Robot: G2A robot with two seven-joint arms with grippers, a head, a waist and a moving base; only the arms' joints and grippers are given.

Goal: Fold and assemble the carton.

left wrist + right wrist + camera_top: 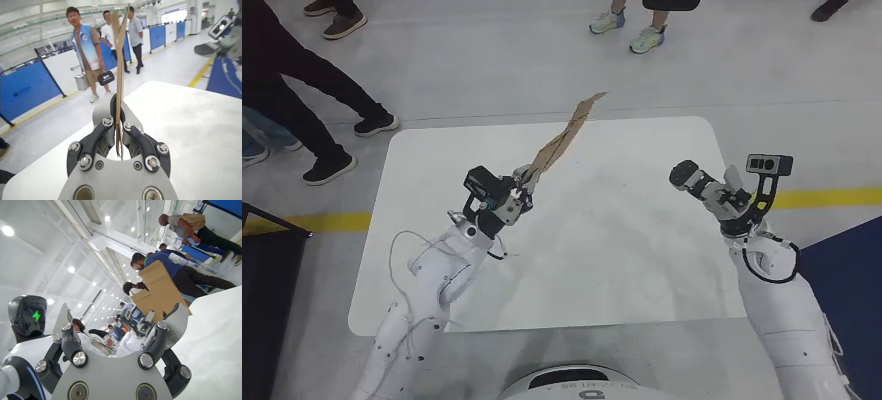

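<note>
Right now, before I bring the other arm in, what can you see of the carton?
The carton is a flat brown cardboard blank, not yet folded, with flaps parted by cut notches. It stands clear above the white table, slanting up and away from the robot. The left gripper is shut on its lower edge; nothing else touches it.

The white, round-cornered worktop [642, 270] stood on a pale grey floor [492, 60] crossed by a yellow line [332, 220]. Blue and white barriers [28, 91] fenced the hall, under rows of round ceiling lights [71, 269].
</note>
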